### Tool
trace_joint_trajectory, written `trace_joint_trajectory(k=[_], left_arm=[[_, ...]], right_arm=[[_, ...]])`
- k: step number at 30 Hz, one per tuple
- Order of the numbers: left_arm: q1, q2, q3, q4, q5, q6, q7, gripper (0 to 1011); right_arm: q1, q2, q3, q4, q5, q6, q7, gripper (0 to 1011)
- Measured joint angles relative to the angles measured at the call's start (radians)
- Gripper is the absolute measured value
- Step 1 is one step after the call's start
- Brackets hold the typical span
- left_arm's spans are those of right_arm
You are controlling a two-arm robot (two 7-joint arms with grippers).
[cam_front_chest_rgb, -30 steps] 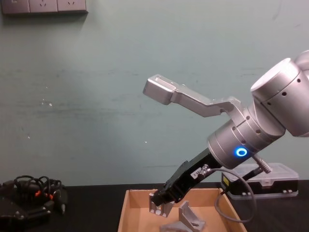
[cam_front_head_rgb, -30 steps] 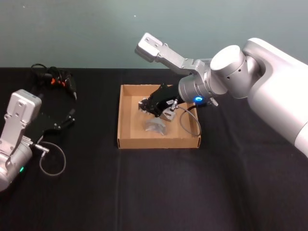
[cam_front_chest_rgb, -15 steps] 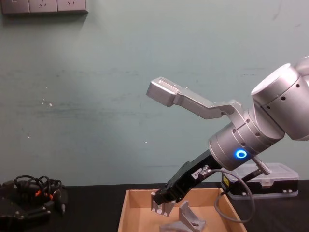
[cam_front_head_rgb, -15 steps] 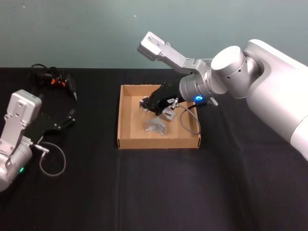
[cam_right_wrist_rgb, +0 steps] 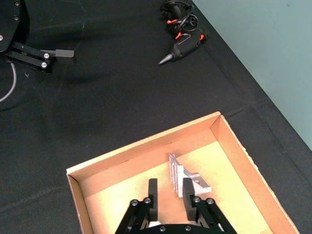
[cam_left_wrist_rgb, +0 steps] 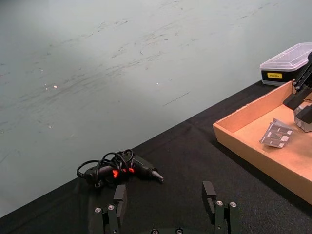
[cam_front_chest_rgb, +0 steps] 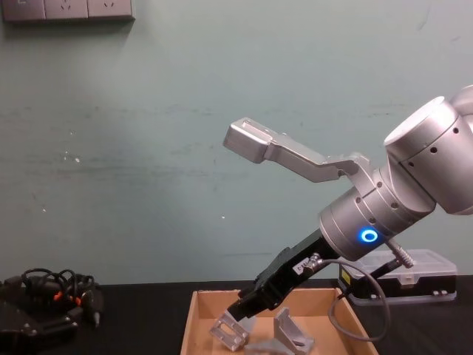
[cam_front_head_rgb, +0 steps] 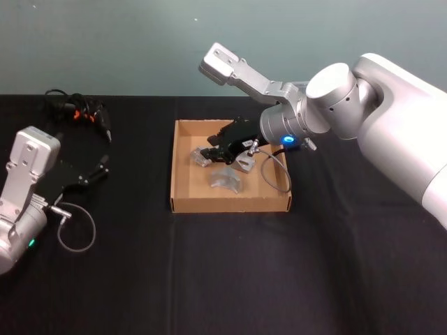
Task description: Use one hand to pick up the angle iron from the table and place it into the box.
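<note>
Room light is even and fairly bright from overhead, soft, with no hard shadows on the matte black tabletop (cam_front_head_rgb: 209, 279), which swallows most detail. The teal wall (cam_front_chest_rgb: 148, 148) is lit flat, scuffs plainly visible; the silver arm (cam_front_head_rgb: 391, 118) catches mild glare and its blue ring (cam_front_chest_rgb: 369, 235) glows. Head view is a touch soft; wrist views look sharper.

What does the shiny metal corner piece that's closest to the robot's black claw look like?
The angle iron is a small silvery bracket of bright bare metal, bent into two flat leaves with ribs or slots on its face. It lies tilted on the floor of the box, just ahead of the right gripper, whose open fingers are off it.
</note>
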Motion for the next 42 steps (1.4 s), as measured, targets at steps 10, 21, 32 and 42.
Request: trace_joint_trajectory(k=[10, 21, 32, 42], left_arm=[[0.0, 0.0, 0.0, 0.0, 0.0, 0.0, 0.0, 1011], [0.0, 0.0, 0.0, 0.0, 0.0, 0.0, 0.0, 1011], [0.0, 0.0, 0.0, 0.0, 0.0, 0.0, 0.0, 1011], [0.0, 0.0, 0.0, 0.0, 0.0, 0.0, 0.0, 1011]], right_arm=[[-0.001, 0.001, -0.001, -0.002, 0.001, 0.002, 0.0, 596], [-0.003, 0.003, 0.0, -0.01, -0.002, 0.003, 0.0, 941], [-0.129, 0.103, 0.097, -0.288, -0.004, 0.098, -0.12, 1002], [-0.389, 0.175, 0.286, -0.606, 0.05, 0.165, -0.373, 1002]])
